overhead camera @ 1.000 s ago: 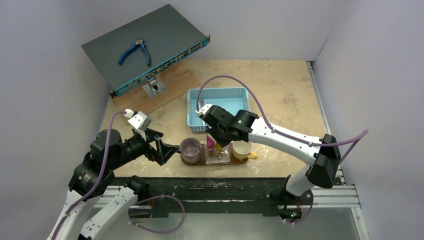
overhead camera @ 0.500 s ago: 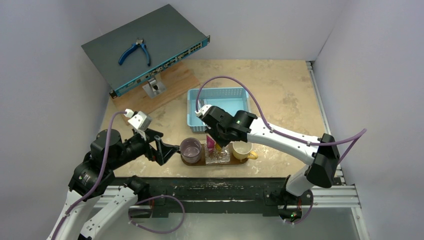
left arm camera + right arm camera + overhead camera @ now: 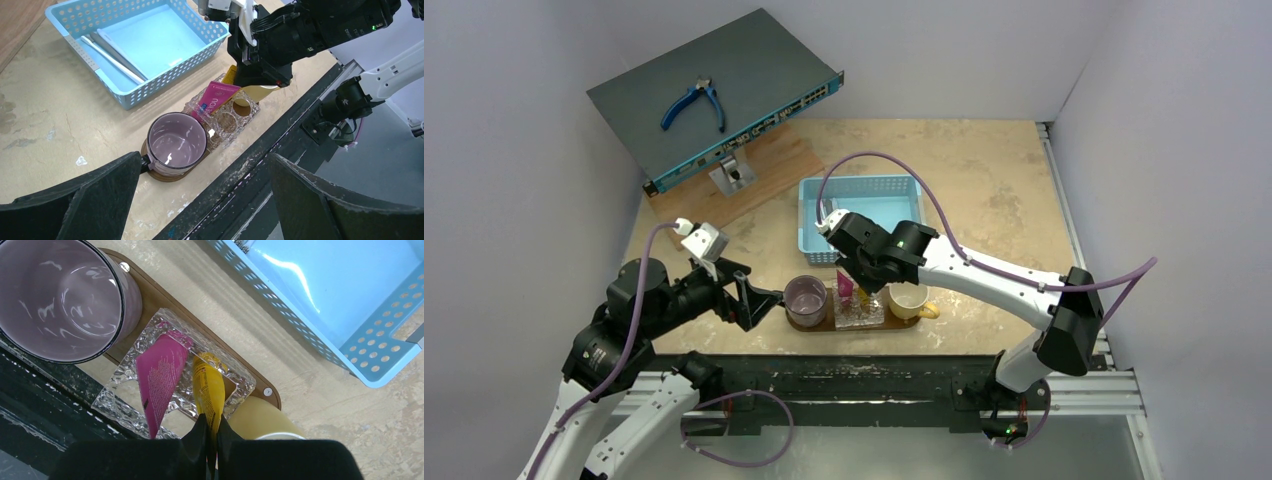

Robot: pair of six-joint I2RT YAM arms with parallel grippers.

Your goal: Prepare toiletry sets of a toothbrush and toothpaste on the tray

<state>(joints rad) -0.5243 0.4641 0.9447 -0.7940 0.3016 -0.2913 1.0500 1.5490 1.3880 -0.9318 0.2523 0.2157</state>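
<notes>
tray (image 3: 152, 296) mostly covered, yellow toothpaste (image 3: 207, 390) end hidden

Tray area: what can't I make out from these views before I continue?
- Right wrist: yellow toothpaste's lower end, hidden between the right gripper's fingers; cream mug, partly behind the gripper body.
- Top external: tray middle, under the right gripper; toothbrushes in the basket, too small.

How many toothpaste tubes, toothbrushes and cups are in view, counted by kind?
Toothpaste: 2, magenta tube and yellow tube
Toothbrushes: 2, both in the blue basket
Cups: 2, purple mug and yellow cup
Total: 6
</notes>
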